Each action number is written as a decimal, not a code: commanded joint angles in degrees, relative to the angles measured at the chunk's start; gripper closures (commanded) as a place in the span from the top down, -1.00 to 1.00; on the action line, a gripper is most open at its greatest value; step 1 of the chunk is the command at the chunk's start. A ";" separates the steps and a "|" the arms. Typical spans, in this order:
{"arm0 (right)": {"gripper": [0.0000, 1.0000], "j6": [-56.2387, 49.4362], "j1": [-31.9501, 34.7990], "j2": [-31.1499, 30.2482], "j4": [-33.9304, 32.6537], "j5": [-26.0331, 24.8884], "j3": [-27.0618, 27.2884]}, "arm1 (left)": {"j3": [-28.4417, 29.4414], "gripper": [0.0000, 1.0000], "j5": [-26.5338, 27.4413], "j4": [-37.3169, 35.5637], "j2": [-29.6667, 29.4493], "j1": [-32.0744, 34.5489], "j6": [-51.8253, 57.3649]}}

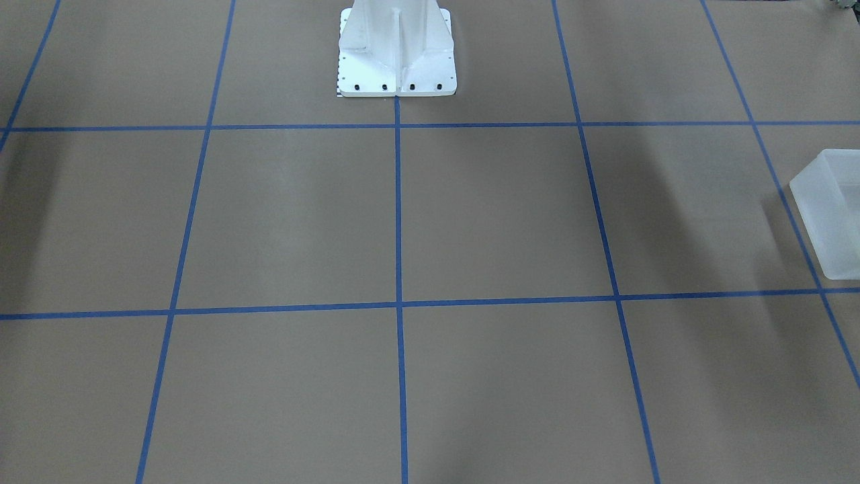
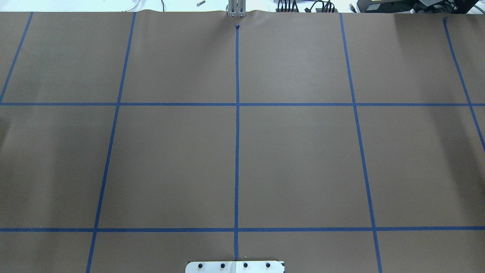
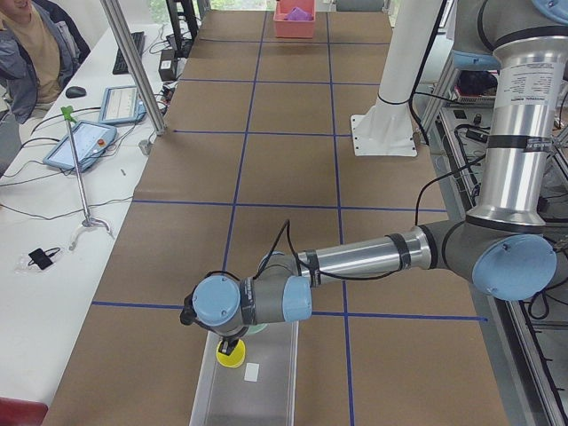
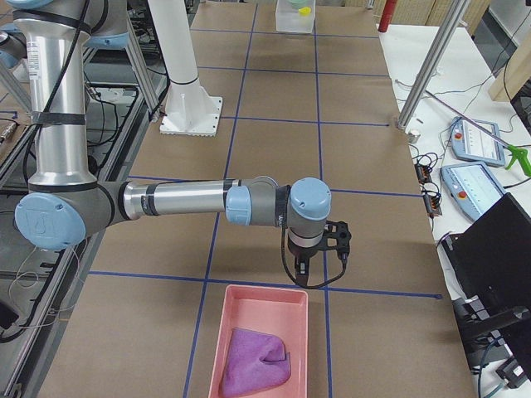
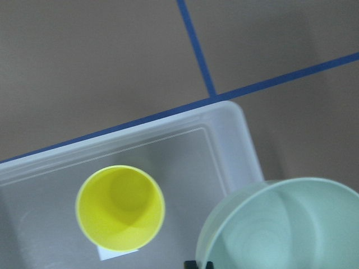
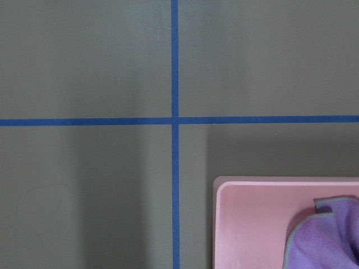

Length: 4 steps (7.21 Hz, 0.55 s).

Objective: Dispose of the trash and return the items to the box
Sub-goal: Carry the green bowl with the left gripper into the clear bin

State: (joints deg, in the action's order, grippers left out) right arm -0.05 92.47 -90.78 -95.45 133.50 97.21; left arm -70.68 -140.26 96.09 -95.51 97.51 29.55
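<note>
The frosted-white box (image 5: 235,140) lies on the brown table, also seen in the exterior left view (image 3: 266,390) and at the right edge of the front-facing view (image 1: 830,215). The yellow tumbler (image 5: 120,208) stands upright inside it, also in the exterior left view (image 3: 231,358). The pale-green bowl (image 5: 286,230) hangs over the box's corner, above its rim, in my left gripper (image 5: 199,264). My right gripper (image 4: 305,265) hovers by the near end of a pink tray; I cannot tell whether it is open or shut.
The pink tray (image 4: 294,303) holds a purple cloth (image 4: 257,365); both also show in the right wrist view, tray (image 6: 224,224) and cloth (image 6: 325,235). The white robot pedestal (image 1: 396,67) stands midway along the table's edge. Blue tape lines grid the brown table. Operators' desk with tablets (image 3: 84,142) runs along one side.
</note>
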 commanded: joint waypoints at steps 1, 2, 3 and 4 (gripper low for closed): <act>1.00 0.14 -0.36 -0.01 0.00 0.01 0.43 | 10.27 -1.00 2.62 2.59 -2.58 2.16 6.04; 1.00 0.14 -0.53 -0.01 0.00 0.01 0.35 | 13.70 -1.00 2.71 5.57 -2.67 2.16 6.05; 1.00 0.14 -0.54 -0.01 0.00 0.01 0.35 | 16.17 -1.00 2.71 7.26 -2.67 2.24 6.05; 1.00 0.14 -0.62 -0.01 0.00 0.01 0.35 | 17.32 -1.00 2.80 7.71 -2.67 2.25 6.14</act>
State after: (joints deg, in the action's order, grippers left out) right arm 0.08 91.94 -90.79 -95.45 133.51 97.56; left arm -55.70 -137.59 102.44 -98.13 99.69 35.52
